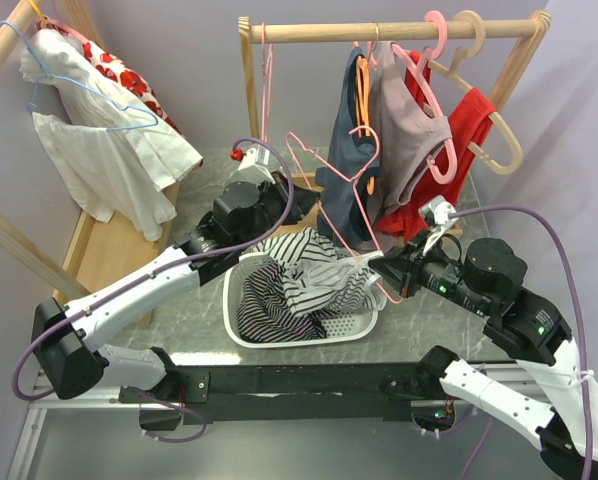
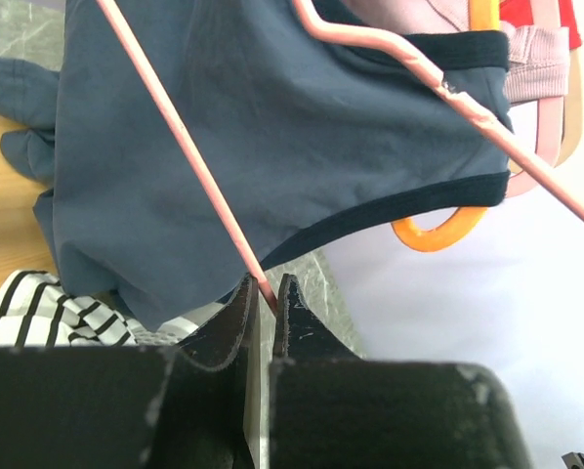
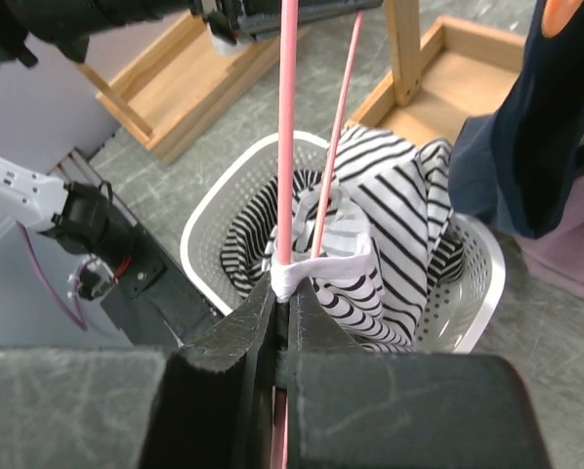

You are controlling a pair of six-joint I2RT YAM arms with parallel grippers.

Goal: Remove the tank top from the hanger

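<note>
A thin pink wire hanger (image 1: 301, 167) is held between both arms above a white basket (image 1: 241, 330). The black-and-white striped tank top (image 1: 299, 280) lies mostly heaped in the basket. One white strap (image 3: 331, 266) is still looped round the hanger wire (image 3: 287, 127), right at my right gripper (image 3: 284, 293), which is shut on that wire. My left gripper (image 2: 266, 293) is shut on another stretch of the pink wire (image 2: 204, 176), in front of a hanging navy garment (image 2: 272, 127). In the top view the left gripper (image 1: 279, 190) is at the hanger's upper left and the right gripper (image 1: 382, 268) at its lower right.
A wooden rail (image 1: 379, 32) behind carries navy, mauve and red garments on pink, orange and wooden hangers. A second rack at the left holds a white blouse (image 1: 109, 150) on a blue hanger. The basket rim (image 3: 487, 283) sits under the right gripper.
</note>
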